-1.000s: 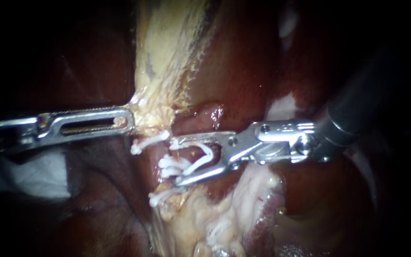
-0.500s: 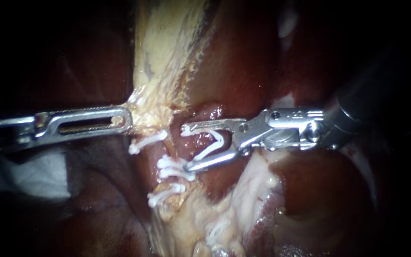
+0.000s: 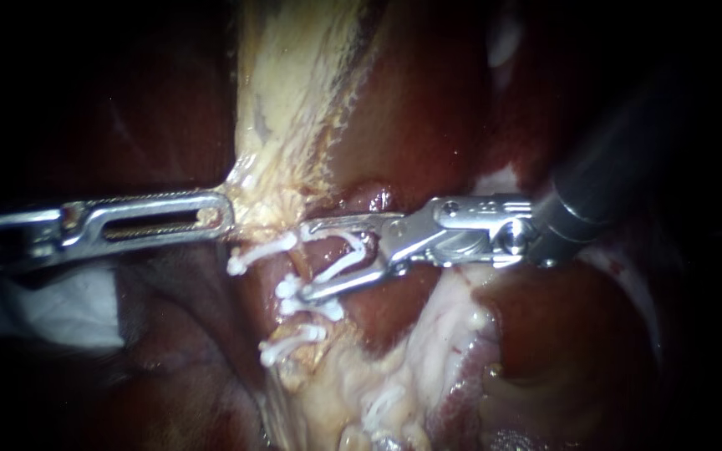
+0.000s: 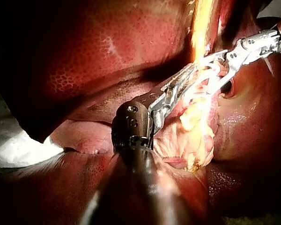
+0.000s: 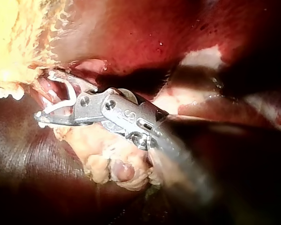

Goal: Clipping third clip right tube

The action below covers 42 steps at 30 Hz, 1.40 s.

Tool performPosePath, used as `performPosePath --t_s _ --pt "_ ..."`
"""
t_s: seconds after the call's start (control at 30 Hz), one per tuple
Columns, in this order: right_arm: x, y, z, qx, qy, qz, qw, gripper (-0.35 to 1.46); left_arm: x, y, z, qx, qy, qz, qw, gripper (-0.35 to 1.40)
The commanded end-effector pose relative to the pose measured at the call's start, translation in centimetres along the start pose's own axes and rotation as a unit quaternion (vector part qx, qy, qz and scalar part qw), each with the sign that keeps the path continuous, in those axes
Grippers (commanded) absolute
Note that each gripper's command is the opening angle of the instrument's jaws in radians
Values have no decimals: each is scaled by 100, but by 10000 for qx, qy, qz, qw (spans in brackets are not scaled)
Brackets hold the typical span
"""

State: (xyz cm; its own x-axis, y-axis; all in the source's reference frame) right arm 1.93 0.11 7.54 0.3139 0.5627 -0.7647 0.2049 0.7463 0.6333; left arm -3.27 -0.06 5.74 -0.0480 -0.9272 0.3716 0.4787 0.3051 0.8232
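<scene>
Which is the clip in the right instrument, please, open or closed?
Open: the clip spreads in a V inside the right instrument, its ends apart.

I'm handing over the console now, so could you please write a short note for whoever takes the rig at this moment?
Left instrument: jaws shut on pale tissue.
Right instrument: jaws stand wide apart, carrying an open clip, tips in among the placed clips.
Done: several clips are on.
To do: check what the open clip encloses, which I cannot tell, then close it and withdraw.
</scene>
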Motion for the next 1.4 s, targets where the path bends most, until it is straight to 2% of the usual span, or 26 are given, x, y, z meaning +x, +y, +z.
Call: performPosePath --t_s 0.03,0.37,0.8,1.1,1.4 --pt "1 -2 1 37 23 12 10000 60 0 0 0 -3 2 -1 10000 -35" --pt "8 -18 10 405 253 29 9989 60 -1 5 1 6 7 2 10000 -35" --pt "19 -35 25 827 543 166 9950 58 -3 14 4 17 13 7 10000 -35" --pt "30 -31 25 894 748 361 9925 55 -3 18 4 22 15 10 10000 -35" --pt "54 -24 6 846 867 536 9912 49 -3 17 4 20 13 -21 10000 -35"
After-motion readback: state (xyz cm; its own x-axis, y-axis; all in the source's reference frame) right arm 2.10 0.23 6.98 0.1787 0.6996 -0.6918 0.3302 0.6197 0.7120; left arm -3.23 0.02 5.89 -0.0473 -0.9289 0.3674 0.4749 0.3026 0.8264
